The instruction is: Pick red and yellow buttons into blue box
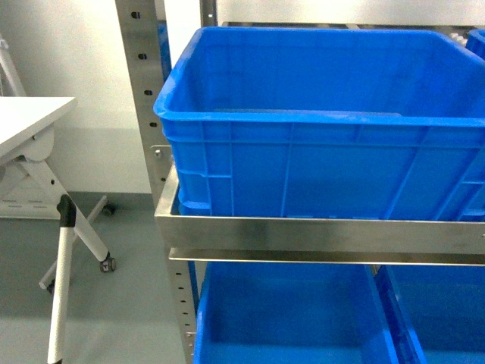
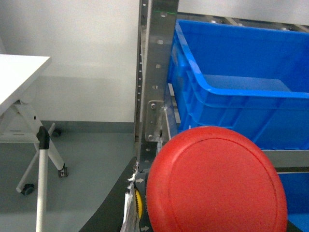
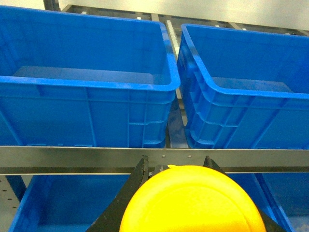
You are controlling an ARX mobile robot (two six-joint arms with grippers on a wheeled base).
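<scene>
The red button's round cap (image 2: pixel 217 186) fills the lower left wrist view, with my left gripper (image 2: pixel 203 193) shut on it; one dark finger (image 2: pixel 113 210) shows at its left and the other is hidden. In the right wrist view the yellow button's cap (image 3: pixel 193 205) sits between two dark fingertips (image 3: pixel 141 166) of my right gripper (image 3: pixel 175 163), which is shut on it. The blue box (image 1: pixel 303 144) stands on the steel shelf ahead, also seen as the blue box (image 2: pixel 241 92) and the blue box (image 3: pixel 87 82). Neither gripper shows in the head view.
A second blue crate (image 3: pixel 251 87) stands beside the box on the right. More blue crates (image 1: pixel 288 318) sit on the level below the steel shelf rail (image 1: pixel 303 227). A perforated rack post (image 1: pixel 140 91) rises at left. A white wheeled folding table (image 1: pixel 30 121) and a white pole (image 1: pixel 64 288) stand further left.
</scene>
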